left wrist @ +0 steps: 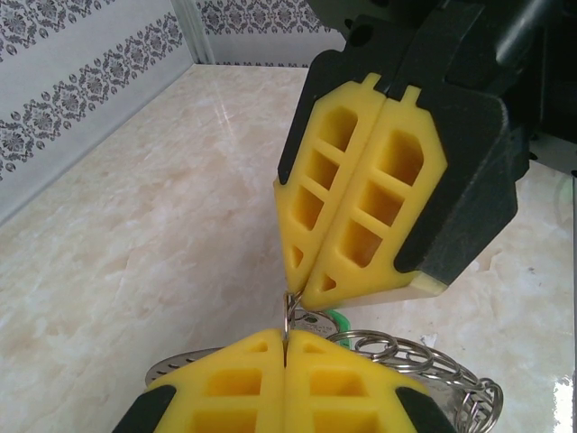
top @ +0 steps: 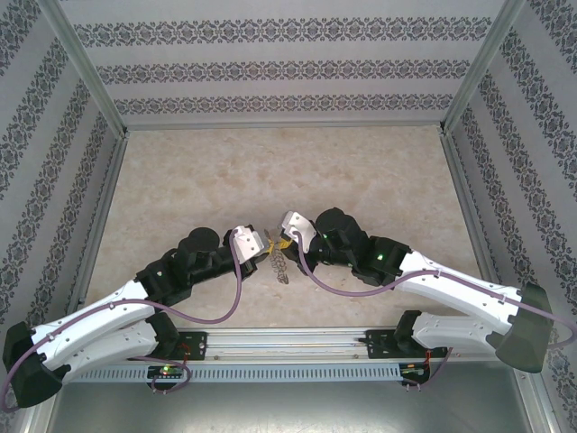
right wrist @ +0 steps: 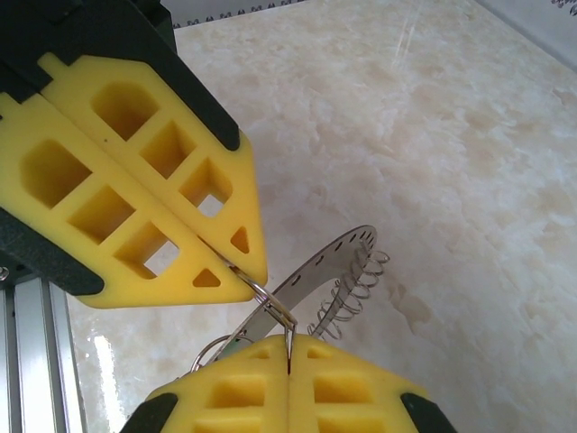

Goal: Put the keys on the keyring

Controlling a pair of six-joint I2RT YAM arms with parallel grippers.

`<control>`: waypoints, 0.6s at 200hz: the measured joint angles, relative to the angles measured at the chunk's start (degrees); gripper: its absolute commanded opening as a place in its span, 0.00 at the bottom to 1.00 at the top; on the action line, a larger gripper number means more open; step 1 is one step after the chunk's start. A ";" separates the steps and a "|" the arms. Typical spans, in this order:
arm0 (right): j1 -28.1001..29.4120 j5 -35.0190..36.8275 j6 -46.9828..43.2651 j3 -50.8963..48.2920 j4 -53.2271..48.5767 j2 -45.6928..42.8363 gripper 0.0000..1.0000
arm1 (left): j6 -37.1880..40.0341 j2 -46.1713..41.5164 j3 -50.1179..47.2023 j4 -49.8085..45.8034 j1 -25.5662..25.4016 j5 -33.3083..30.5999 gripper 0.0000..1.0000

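L pincer (left wrist: 285, 343) & R pincer (right wrist: 288, 348) both clenched tip-to-tip above tabletop (top: 270, 171), nipping a thin wire loop (right wrist: 270, 305), prob. part of keyring (right wrist: 335, 257); green key (left wrist: 339, 317) hangs beside.

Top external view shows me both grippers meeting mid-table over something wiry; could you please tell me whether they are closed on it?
Observer: Both are shut. The left wrist view shows the left gripper and the right gripper tip to tip, each pinching the same small wire loop.
Operator: Thank you. Where is the green key?
Observer: The green key sits right beside that loop, close to the right gripper's fingertips.
Operator: And the keyring itself?
Observer: In the right wrist view the keyring reaches away from the grippers as a flat perforated band with a coil of little rings alongside. I cannot tell whether it touches the table.
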 measured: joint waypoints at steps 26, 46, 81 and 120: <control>0.00 -0.15 -0.79 0.00 0.00 0.00 0.00 | 0.00 0.00 0.00 -0.11 -0.02 0.00 0.00; 0.00 -0.37 -1.44 -0.76 0.79 -0.79 0.00 | 0.00 -0.02 0.00 -0.09 -0.07 0.02 0.00; 0.02 -1.01 -3.21 -5.79 5.90 -5.38 0.00 | -0.02 -0.04 0.00 0.72 -0.59 0.72 0.00; 0.04 -1.25 -5.25 -9.38 11.41 -6.78 0.00 | -0.04 -0.26 0.00 0.87 -0.74 1.09 0.00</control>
